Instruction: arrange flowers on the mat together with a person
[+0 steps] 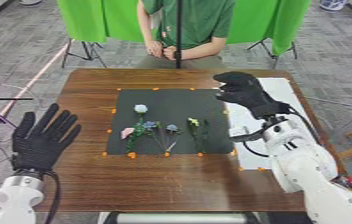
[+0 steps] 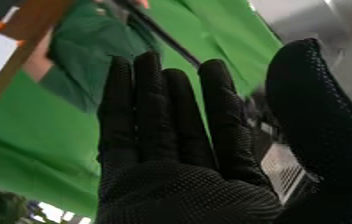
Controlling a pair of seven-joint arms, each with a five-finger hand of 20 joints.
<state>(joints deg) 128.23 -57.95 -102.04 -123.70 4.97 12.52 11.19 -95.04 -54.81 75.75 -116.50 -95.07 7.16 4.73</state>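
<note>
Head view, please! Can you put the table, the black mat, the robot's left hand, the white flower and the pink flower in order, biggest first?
1. Table
2. Black mat
3. Left hand
4. White flower and pink flower: they look too alike to rank.

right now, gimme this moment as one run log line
right hand open, empty | left hand open, off mat | flowers lying on mat | person's hands off table
</note>
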